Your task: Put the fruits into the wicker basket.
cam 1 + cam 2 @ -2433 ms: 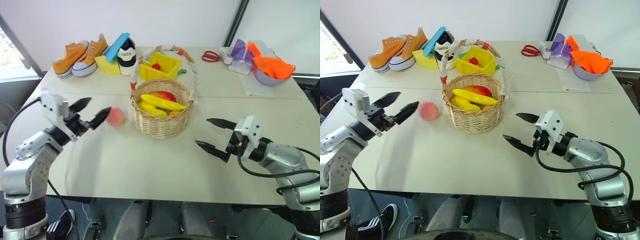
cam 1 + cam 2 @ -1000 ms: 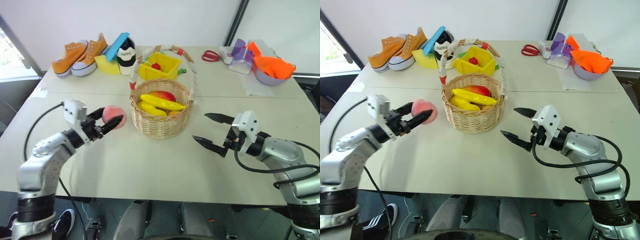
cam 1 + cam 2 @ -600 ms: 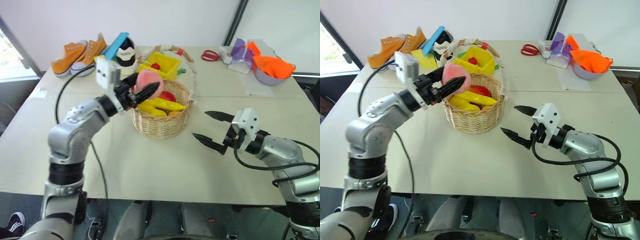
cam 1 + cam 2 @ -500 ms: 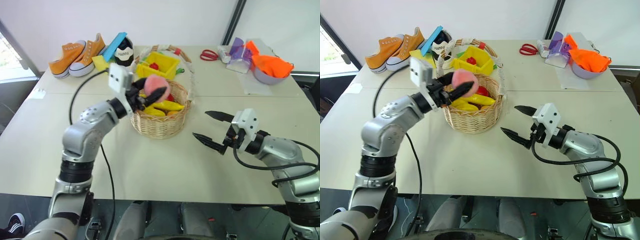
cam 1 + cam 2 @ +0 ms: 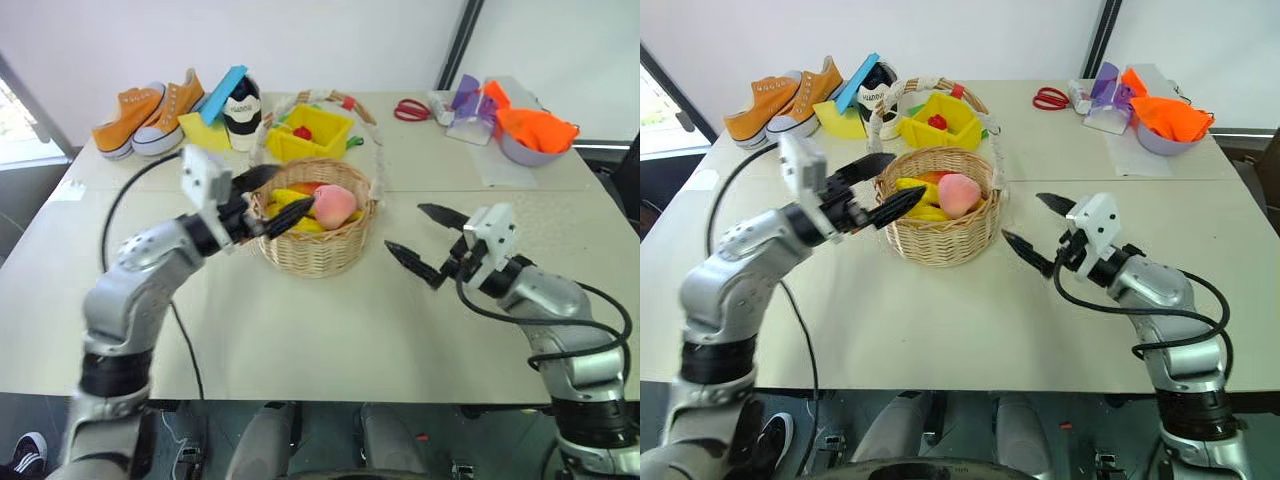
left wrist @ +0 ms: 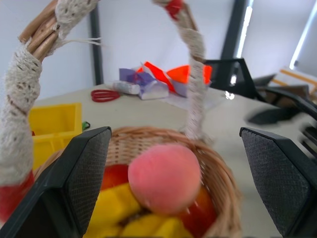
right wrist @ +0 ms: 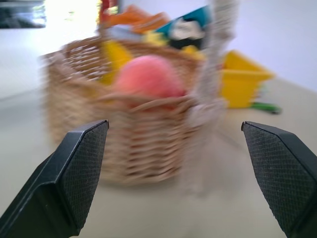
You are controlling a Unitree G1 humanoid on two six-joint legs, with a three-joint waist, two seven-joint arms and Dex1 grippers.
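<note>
Nearest to us, our right gripper (image 5: 428, 243) hangs over the pale beige table (image 5: 300, 330) with its two black fingers spread wide and nothing between them, tips aimed toward the round tan woven wicker basket (image 5: 318, 246) and well apart from it. Our left gripper (image 5: 277, 196) is up at the basket's near-left rim, jaws spread just as wide and also empty, one finger above the rim and the other just outside the woven wall. And there's the fruit: the round pink-orange toy peach (image 5: 334, 204) sits inside the basket, on top of the pile, clear of the left fingers. From the left wrist we see it dead centre between the two open fingertips (image 6: 81, 173), resting on the glossy curved yellow toy banana (image 5: 920, 196) with a red-orange piece beside it. The basket's tall arched handle wrapped in white with red ends (image 5: 377, 150) rises over the load. Just behind the basket stands a square yellow plastic bin (image 5: 307, 133) with a tiny red round piece (image 5: 302, 132) in it. Further back on the left, a pair of orange canvas sneakers (image 5: 148, 110), a black-and-white shoe (image 5: 241, 105) and a blue flat piece (image 5: 226, 94) leaning on it. At the far right, red-handled scissors (image 5: 410, 109), a purple plastic object (image 5: 468, 106) and a grey bowl with orange cloth (image 5: 533, 132).
</note>
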